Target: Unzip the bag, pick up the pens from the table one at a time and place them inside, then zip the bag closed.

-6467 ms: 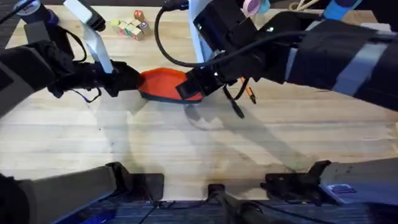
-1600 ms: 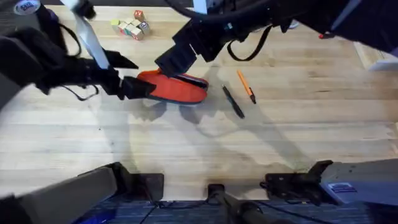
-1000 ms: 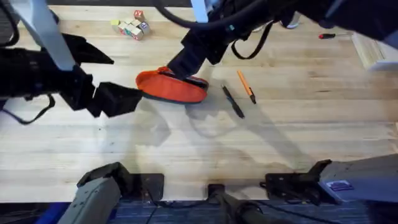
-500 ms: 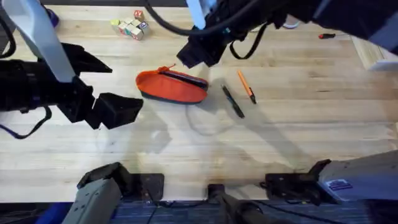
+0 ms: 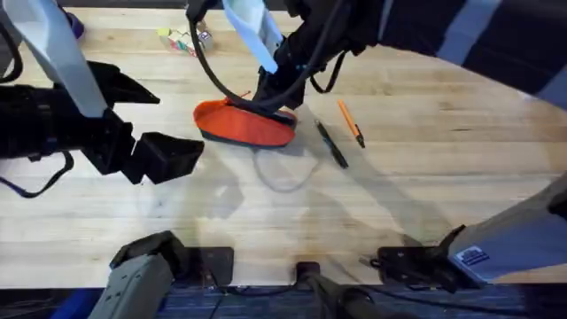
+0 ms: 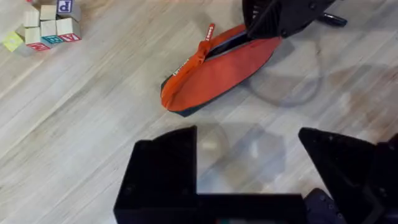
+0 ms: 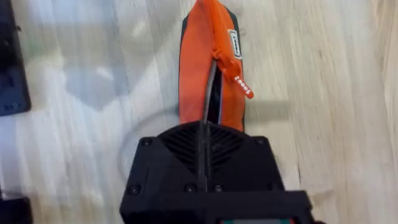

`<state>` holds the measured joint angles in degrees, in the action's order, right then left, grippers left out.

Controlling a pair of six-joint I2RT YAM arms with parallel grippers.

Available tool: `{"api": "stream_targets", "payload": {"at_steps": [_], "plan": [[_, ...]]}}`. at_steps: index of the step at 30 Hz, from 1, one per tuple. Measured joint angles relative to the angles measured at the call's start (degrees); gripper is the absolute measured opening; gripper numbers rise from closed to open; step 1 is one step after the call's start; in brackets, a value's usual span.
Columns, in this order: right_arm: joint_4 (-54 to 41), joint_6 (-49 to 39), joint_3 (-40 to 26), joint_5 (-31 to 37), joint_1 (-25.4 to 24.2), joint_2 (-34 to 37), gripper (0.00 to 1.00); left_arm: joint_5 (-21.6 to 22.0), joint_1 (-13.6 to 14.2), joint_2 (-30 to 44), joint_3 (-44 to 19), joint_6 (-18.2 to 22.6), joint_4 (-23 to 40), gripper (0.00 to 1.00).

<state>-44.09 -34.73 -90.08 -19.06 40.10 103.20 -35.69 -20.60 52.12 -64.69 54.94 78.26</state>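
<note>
With the left gripper [image 6: 249, 180] spread wide and off the bag [image 5: 244, 124], the right gripper [image 5: 275, 93], fingers together above the open bag, should go down into its opening and spread

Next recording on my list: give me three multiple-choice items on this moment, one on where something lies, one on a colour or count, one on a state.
1. Where do the two pens lie relative to the bag in the overhead view?
A. Inside it
B. On the table to its right
C. To its left, by the wooden blocks

2. What colours are the two pens?
A. Orange and black
B. Blue and green
C. Both white

3. How is the left gripper?
A. Shut on the bag
B. Shut on a pen
C. Open, holding nothing

Answers: 1 B, the orange pen and the black pen lie on the table right of the bag. 2 A, one is orange, one black. 3 C, the left gripper has its jaws spread wide over bare wood, apart from the bag, whose right end the right gripper sits over.
</note>
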Motion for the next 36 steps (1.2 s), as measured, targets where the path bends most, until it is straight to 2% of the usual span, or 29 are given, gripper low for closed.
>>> {"api": "stream_targets", "payload": {"at_steps": [27, 34, 36], "plan": [[7.8, -1.8, 0.0, 1.1, -0.2, 11.6, 0.031, 0.5, 0.0, 0.0, 0.0, 0.0, 0.0, 0.993], [8.1, -1.8, -0.1, 1.5, -0.2, 12.0, 0.032, 0.6, 0.0, 0.0, 0.0, 0.0, 0.2, 0.993], [8.1, -1.8, -0.1, 1.5, -0.2, 12.0, 0.066, 0.6, 0.0, 0.0, 0.0, 0.0, 0.2, 0.993]]}}
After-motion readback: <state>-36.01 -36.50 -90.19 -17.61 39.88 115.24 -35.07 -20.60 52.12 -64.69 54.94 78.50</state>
